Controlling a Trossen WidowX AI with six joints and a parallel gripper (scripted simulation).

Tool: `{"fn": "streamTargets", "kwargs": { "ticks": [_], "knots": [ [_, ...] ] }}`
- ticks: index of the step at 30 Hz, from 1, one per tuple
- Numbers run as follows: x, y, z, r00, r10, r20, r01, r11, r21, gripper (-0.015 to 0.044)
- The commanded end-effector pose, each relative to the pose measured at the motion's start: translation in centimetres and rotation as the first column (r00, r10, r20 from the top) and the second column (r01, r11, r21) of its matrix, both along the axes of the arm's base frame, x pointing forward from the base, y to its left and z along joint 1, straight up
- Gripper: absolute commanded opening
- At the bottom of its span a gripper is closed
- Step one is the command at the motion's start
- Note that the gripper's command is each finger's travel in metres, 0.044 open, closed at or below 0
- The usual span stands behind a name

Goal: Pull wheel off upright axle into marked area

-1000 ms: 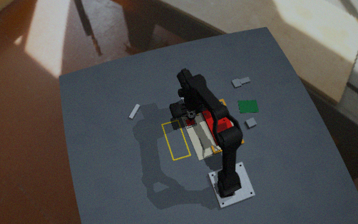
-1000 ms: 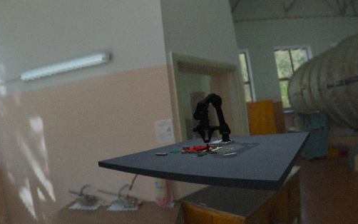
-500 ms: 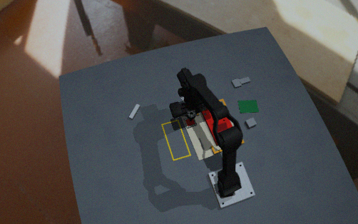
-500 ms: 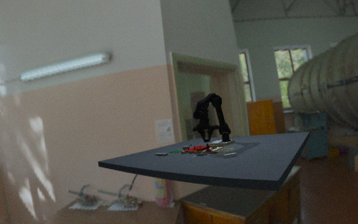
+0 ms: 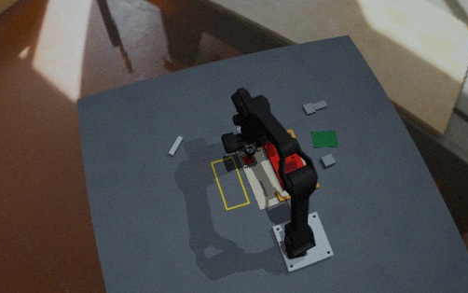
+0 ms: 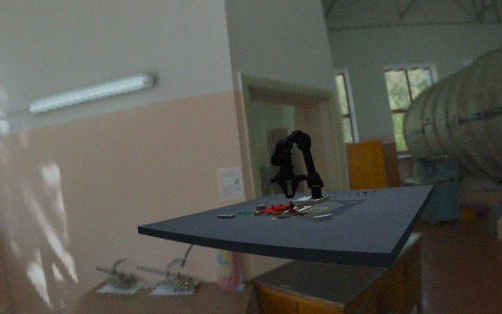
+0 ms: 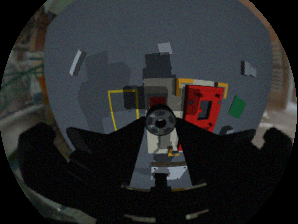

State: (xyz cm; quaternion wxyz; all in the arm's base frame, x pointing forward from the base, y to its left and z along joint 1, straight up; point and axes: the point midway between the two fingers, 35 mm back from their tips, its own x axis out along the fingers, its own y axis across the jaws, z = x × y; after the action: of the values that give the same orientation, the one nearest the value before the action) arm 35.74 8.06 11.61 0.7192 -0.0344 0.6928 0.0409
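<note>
My gripper (image 5: pixel 249 149) (image 6: pixel 290 193) (image 7: pixel 160 120) is shut on the small dark wheel (image 7: pixel 160 120) (image 5: pixel 250 150) and holds it well above the table. In the top view it hangs over the far end of the cream board (image 5: pixel 264 182), just right of the far end of the yellow marked rectangle (image 5: pixel 218 186). In the wrist view the rectangle's line (image 7: pixel 109 107) lies left of the wheel and the cream board (image 7: pixel 164 151) lies under it. I cannot make out the axle clearly.
A red block (image 5: pixel 292 163) (image 7: pixel 202 106) sits on the orange-edged plate right of the board. A green patch (image 5: pixel 323 139), grey blocks (image 5: pixel 314 107) (image 5: pixel 328 160) and a grey bar (image 5: pixel 175 146) lie around. The arm's white base plate (image 5: pixel 321 243) stands near the front.
</note>
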Motion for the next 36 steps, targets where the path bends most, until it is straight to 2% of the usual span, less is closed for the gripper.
{"fn": "streamTargets", "kwargs": {
  "ticks": [1,16,17,36],
  "knots": [
    [0.0,0.0,0.3,1.000,0.002,0.002,-0.002,1.000,0.000,0.0000],
    [-0.2,-0.1,1.8,1.000,0.003,0.002,-0.003,1.000,0.000,0.0000],
    [-0.3,0.0,1.0,1.000,0.000,-0.005,0.000,1.000,-0.001,0.0000],
    [-7.0,8.2,1.6,1.000,0.003,-0.005,-0.003,1.000,0.008,0.0000]
  ]
}}
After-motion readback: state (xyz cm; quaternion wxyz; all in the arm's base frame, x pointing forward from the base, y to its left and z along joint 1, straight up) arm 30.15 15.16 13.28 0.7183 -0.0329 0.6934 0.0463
